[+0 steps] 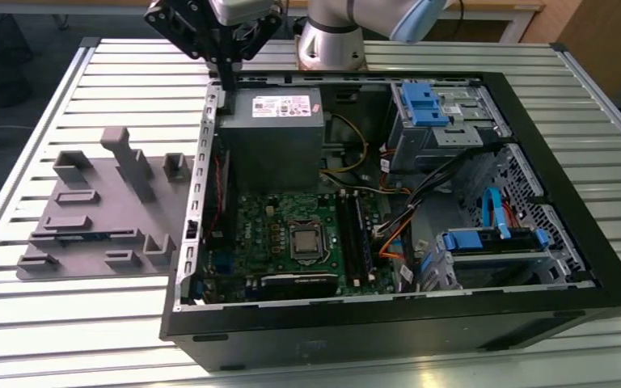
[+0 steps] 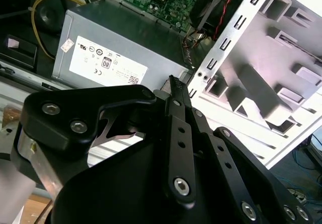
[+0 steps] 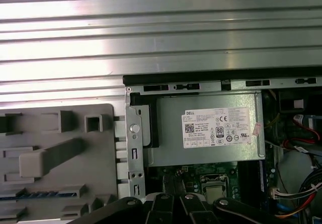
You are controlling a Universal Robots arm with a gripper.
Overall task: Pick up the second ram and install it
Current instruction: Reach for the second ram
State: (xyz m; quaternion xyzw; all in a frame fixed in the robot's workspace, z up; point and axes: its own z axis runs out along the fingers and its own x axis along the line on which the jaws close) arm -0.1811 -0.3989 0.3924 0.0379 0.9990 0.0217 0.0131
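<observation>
Arm [image 1: 338, 28]: one, pale grey with a blue joint cap, upright at the top of the exterior view, wrist reaching toward that view's left. Tool [image 1: 226, 84]: black, bolted linkage type, hanging from the wrist and pointing straight down. Fingers [image 2: 177, 114]: two slim black bars, drawn together tip to tip in the second wrist view, gripping nothing.

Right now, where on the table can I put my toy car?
The slatted metal table is bare at the exterior view's left of the grey plastic tray and right of the open black computer case. Inside the case, cables crowd the middle.
</observation>
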